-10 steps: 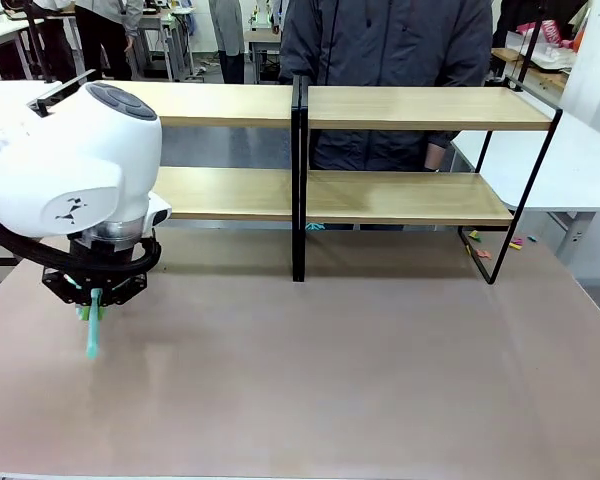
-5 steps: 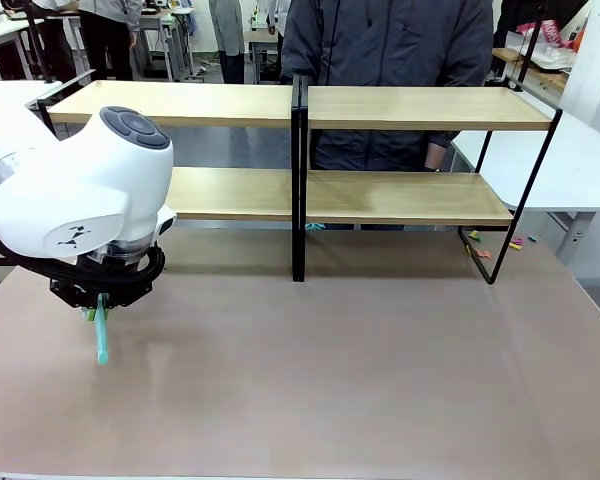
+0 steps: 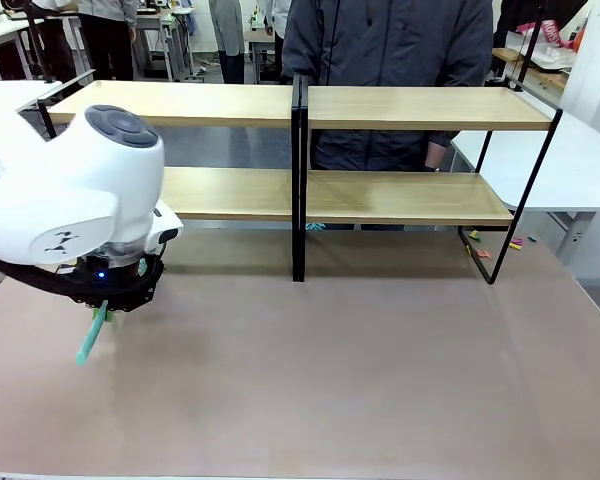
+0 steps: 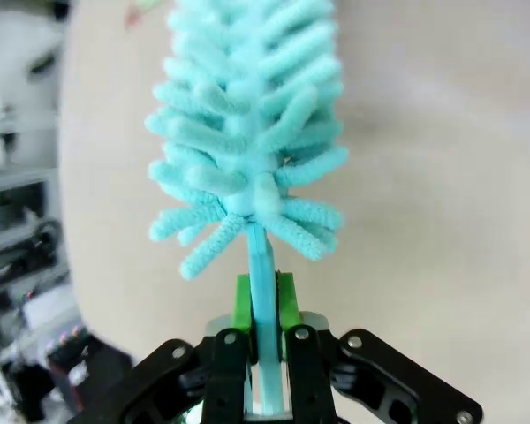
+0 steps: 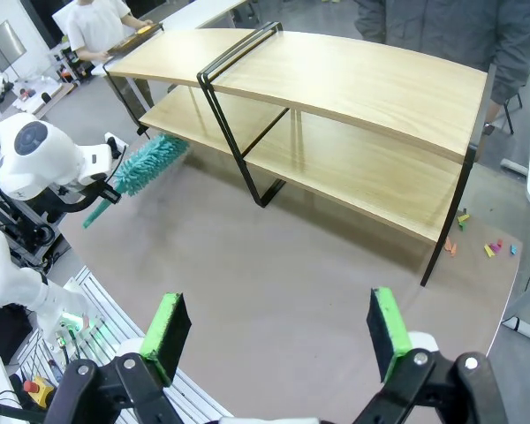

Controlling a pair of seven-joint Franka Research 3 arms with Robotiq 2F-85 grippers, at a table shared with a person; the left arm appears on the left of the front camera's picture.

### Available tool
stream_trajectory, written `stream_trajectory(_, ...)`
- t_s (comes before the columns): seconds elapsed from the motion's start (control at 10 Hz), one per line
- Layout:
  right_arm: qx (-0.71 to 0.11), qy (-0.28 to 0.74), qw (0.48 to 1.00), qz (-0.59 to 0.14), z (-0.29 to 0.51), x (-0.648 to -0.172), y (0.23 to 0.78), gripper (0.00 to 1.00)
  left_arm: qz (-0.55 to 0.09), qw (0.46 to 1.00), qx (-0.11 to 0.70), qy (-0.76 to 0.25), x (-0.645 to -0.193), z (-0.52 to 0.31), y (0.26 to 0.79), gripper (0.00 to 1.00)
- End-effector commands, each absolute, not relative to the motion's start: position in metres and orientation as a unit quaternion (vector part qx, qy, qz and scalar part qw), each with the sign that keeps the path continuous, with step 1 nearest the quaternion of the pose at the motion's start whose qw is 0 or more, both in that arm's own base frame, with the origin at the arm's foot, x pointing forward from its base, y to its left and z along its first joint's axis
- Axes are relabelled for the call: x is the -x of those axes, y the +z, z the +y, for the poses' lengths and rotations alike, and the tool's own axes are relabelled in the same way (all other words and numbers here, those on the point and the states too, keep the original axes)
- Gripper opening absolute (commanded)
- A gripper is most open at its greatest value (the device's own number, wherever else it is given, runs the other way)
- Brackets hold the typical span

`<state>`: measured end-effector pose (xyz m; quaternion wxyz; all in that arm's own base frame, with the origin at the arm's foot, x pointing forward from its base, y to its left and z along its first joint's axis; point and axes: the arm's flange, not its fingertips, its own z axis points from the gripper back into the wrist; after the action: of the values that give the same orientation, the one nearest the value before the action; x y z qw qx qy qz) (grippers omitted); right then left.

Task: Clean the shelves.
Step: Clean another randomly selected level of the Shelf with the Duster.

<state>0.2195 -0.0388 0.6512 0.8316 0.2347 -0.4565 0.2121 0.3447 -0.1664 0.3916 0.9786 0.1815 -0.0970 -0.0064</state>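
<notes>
The shelves (image 3: 410, 108) stand across the far side of the table, two light wooden tiers on a black frame with a central upright (image 3: 299, 180). In the right wrist view the shelves (image 5: 353, 88) show from above. My left gripper (image 3: 100, 308) hangs under its white wrist at the table's left, in front of the lower left board, shut on the handle of a teal duster (image 3: 90, 338). The left wrist view has the left gripper (image 4: 265, 305) clamping the thin handle, with the fluffy duster head (image 4: 247, 132) above. My right gripper (image 5: 276, 334) hovers high over the table, open with nothing between its pads.
A person in a dark jacket (image 3: 385, 50) stands behind the shelves. A white table (image 3: 590, 160) adjoins at the right. Small coloured scraps (image 3: 480, 250) lie by the rack's right foot. The brown tabletop (image 3: 360, 360) stretches in front of the rack.
The left wrist has swung slightly, and the duster handle now tilts down to the left. The grip on it has stayed shut.
</notes>
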Motion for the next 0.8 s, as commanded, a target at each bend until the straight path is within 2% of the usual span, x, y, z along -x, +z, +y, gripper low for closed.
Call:
stream_trajectory(0.0, -0.241, 0.216, 0.828, -0.458, -0.039, -0.22, 0.651, 1.0, -0.093, 0.979, -0.114, -0.138, -0.315, -0.132, 0.414, 0.13)
stream_trajectory(0.2, -0.241, 0.216, 0.828, -0.458, -0.039, -0.22, 0.651, 1.0, -0.085, 0.954, -0.038, -0.283, -0.29, -0.099, 0.433, 0.13)
stream_trajectory(0.4, -0.241, 0.216, 0.828, -0.458, -0.039, -0.22, 0.651, 1.0, -0.02, 0.916, -0.014, -0.4, -0.26, -0.052, 0.444, 0.13)
stream_trajectory(0.6, -0.241, 0.216, 0.828, -0.458, -0.039, -0.22, 0.651, 1.0, 0.03, 0.879, -0.001, -0.475, -0.23, -0.014, 0.45, 0.13)
stream_trajectory(0.7, -0.241, 0.216, 0.828, -0.458, -0.039, -0.22, 0.651, 1.0, 0.003, 0.871, 0.024, -0.49, -0.214, 0.007, 0.453, 0.13)
